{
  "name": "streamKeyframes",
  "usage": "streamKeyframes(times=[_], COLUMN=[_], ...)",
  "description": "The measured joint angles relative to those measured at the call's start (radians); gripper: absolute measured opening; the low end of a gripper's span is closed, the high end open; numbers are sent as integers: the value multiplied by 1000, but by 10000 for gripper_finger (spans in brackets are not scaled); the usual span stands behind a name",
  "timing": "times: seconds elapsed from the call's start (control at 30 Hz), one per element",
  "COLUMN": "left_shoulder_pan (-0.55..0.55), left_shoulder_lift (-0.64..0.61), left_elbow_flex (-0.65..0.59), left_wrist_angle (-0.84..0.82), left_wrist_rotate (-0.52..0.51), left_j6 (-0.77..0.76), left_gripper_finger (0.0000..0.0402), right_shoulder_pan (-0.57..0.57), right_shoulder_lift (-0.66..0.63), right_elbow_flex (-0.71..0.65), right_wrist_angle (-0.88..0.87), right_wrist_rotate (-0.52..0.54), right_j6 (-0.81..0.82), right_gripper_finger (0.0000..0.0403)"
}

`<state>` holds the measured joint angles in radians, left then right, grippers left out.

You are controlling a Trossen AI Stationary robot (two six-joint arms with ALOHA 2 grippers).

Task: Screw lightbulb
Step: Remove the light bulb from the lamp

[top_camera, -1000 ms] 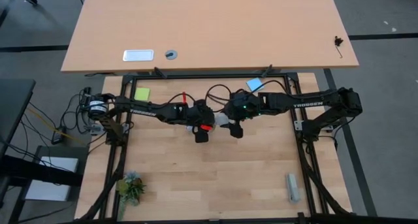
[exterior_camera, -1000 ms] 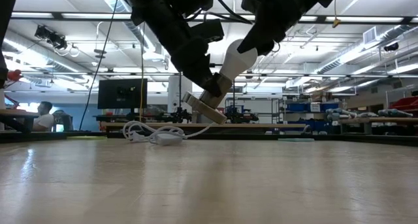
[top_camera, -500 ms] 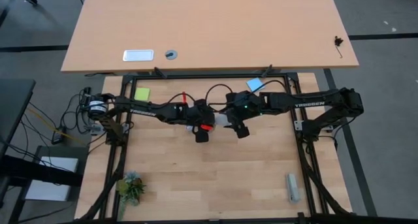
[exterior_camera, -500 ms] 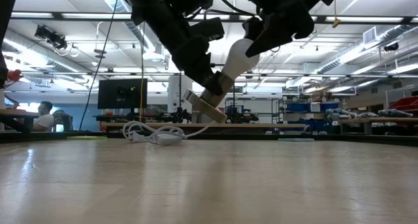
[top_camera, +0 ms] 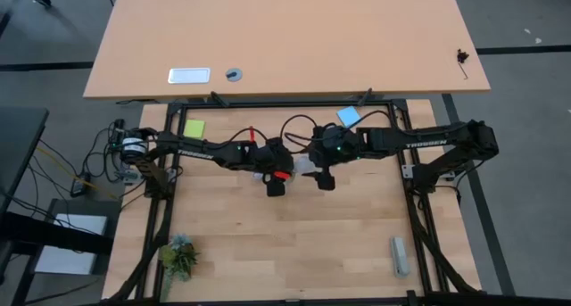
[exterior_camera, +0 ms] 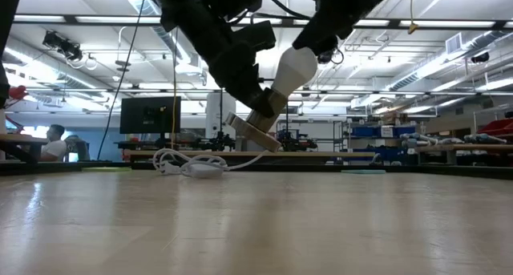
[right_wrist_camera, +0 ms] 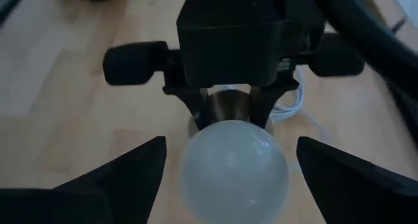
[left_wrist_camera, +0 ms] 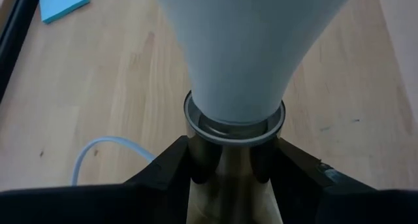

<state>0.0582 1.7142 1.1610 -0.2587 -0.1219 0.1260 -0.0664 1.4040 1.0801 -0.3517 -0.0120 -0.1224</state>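
The white lightbulb (exterior_camera: 292, 66) sits tilted with its neck in the metal socket (left_wrist_camera: 232, 129), which stands on a flat base (exterior_camera: 252, 135). My left gripper (top_camera: 273, 174) is shut on the socket and holds it above the table. My right gripper (right_wrist_camera: 230, 149) is open. Its two fingers stand on either side of the bulb's round end (right_wrist_camera: 232, 168) without touching it. In the low view it is just above the bulb (exterior_camera: 321, 30). The socket's white cable (exterior_camera: 192, 164) lies looped on the table. My left gripper pinches the socket's metal barrel (left_wrist_camera: 225, 162) between its two fingers (left_wrist_camera: 166, 168), just under the rim where the bulb goes in. The socket is lifted clear of the table and tilted, with the bulb pointing up toward my right gripper. The cable hangs down from it.
A blue note (top_camera: 348, 116) and a green note (top_camera: 194, 128) lie near the table's far edge. A grey block (top_camera: 399, 255) lies at the near right and a small plant (top_camera: 178, 255) at the near left. A second table (top_camera: 285, 38) stands beyond.
My right gripper has turned about its wrist around the bulb's round end. It now stands back from the bulb, so more of the white end shows in the low view. The socket and my left gripper have stayed where they were.
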Motion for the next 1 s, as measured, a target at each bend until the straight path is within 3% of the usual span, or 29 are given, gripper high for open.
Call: streamKeyframes(times=[0.23, 0.37, 0.77, 1.0], left_shoulder_pan=[0, 0, 1, 1], left_shoulder_lift=[0, 0, 0, -1], left_elbow_flex=[0, 0, 0, 4], left_wrist_angle=[1, 10, 19, 24], left_wrist_rotate=[-6, -7, -10, -13], left_j6=[0, 1, 2, 3], left_gripper_finger=[162, 162, 162, 162], right_shoulder_pan=[-2, -3, -35, -39], right_shoulder_lift=[-2, 6, 97, 93], right_elbow_flex=[58, 65, 64, 96], right_wrist_angle=[-82, -94, -94, -129], right_wrist_rotate=[-1, -1, -6, -13], right_j6=[391, 511, 436, 128], right_gripper_finger=[353, 353, 340, 275])
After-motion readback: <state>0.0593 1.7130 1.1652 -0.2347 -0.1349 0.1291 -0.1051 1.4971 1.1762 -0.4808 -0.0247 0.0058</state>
